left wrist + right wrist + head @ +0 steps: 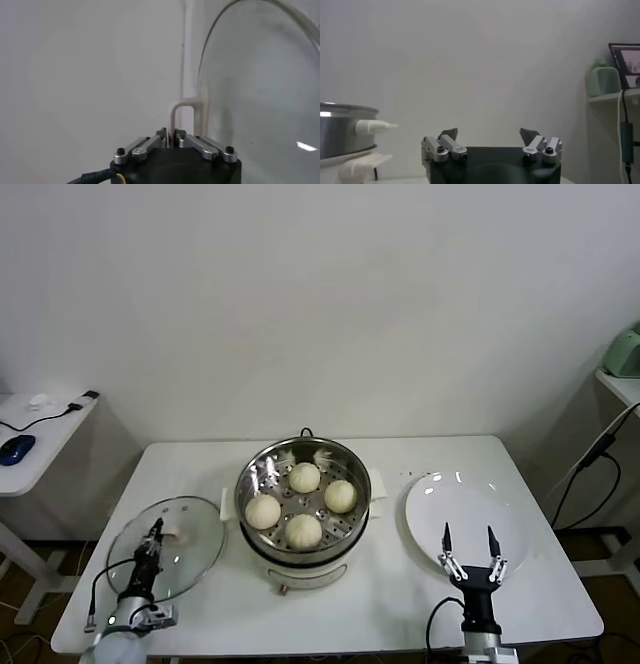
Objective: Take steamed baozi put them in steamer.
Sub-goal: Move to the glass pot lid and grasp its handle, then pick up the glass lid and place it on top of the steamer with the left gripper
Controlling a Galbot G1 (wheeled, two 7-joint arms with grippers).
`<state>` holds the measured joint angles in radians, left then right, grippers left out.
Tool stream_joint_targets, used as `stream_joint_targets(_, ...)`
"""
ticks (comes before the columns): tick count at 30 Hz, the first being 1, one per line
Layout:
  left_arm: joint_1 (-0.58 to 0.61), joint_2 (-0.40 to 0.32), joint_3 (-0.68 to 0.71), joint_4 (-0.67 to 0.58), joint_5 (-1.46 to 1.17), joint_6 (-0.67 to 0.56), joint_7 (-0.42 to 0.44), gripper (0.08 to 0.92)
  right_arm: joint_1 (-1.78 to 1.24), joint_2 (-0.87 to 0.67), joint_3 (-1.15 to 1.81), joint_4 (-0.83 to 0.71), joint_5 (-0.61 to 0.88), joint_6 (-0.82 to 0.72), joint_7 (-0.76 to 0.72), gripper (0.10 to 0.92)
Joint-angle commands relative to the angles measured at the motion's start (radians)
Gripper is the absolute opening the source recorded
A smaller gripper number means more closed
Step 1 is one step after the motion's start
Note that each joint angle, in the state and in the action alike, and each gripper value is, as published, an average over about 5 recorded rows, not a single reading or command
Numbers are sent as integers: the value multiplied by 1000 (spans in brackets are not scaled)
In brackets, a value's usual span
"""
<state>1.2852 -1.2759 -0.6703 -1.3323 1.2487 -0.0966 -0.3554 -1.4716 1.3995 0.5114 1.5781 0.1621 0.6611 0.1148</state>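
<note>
The four steamed baozi [302, 504] all sit inside the steamer [303, 514], on its tray with the little holes. They make a ring there, close together but with small gaps between them, so steam could get around each one. The steamer stands in the middle of the white counter [330, 609]. It has no top on, so the buns are easy to see.

The white plate [463, 519] lies to the right of the steamer. Nothing is on it. It looks like every bun is now in the pot, so the moving job seems done.

The right gripper [469, 542] hangs over the near edge of the plate. Its fingers are spread wide and hold nothing. With no bun left to grab, it has nothing to close on.

The glass lid [168, 546] rests on the left side of the counter, well away from the pot's open mouth. The left gripper [154, 533] is at the lid. Its fingers are pressed together on the cream handle [184, 114], which stands up between them in the left wrist view. That hold looks ready for lifting the lid, maybe to cover the steamer.
</note>
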Motion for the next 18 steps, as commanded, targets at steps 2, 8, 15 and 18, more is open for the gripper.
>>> stream_joint_targets(2, 10, 21, -23, -74, -75, -11, 10, 143, 4, 5, -1, 2, -9, 1, 2, 823)
stream_joint_targets(8, 24, 84, -105, -255, -143, 4, 26, 141, 7, 11, -4, 6, -23, 0, 3, 823)
stream_joint_targets(15, 30, 154, -150, -518, -314, 54, 104, 141, 8, 15, -3, 17, -31, -3, 9, 823)
stream_joint_targets(18, 28, 169, -103, -641, -371, 87, 149, 141, 14, 14, 0, 24, -31, -10, 19, 823)
